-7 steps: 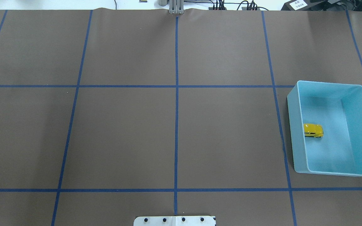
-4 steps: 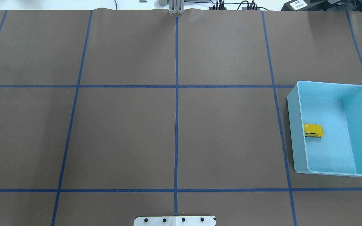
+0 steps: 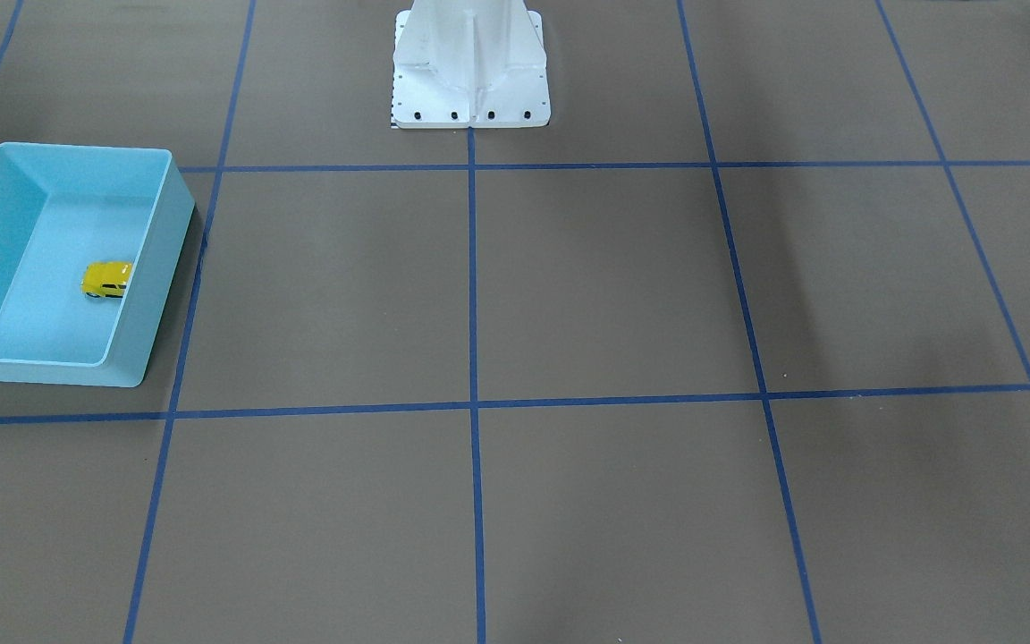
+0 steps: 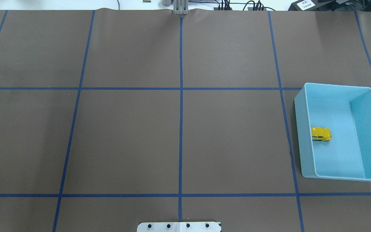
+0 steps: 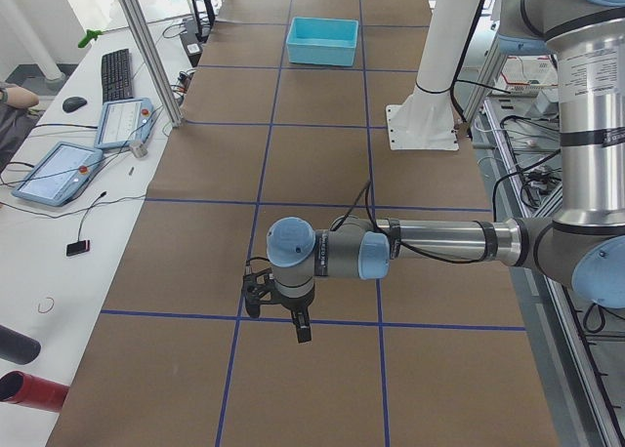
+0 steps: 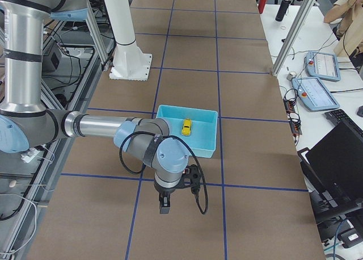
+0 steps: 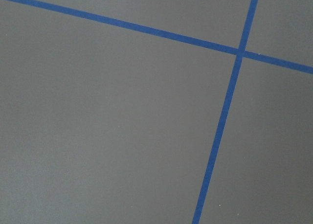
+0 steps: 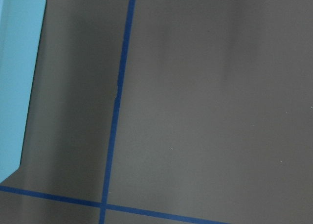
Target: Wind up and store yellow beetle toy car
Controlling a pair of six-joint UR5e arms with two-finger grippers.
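The yellow beetle toy car (image 4: 320, 133) stands on the floor of the light blue bin (image 4: 301, 129), close to the bin's wall nearest the table's middle. It also shows in the front view (image 3: 106, 279) and the right side view (image 6: 186, 126). Neither gripper shows in the overhead or front view. My left gripper (image 5: 293, 320) hangs above the table's left end, far from the bin (image 5: 322, 39). My right gripper (image 6: 164, 206) hangs beyond the bin (image 6: 198, 145), toward the table's right end. I cannot tell whether either is open or shut.
Brown table cover with a blue tape grid. The white robot pedestal (image 3: 470, 63) stands at the robot's edge. The right wrist view shows a bin corner (image 8: 14, 87). Tablets, a keyboard and a laptop lie on side benches.
Dark parts of the right arm at the overhead view's right edge have moved out of view. The car and bin have not moved.
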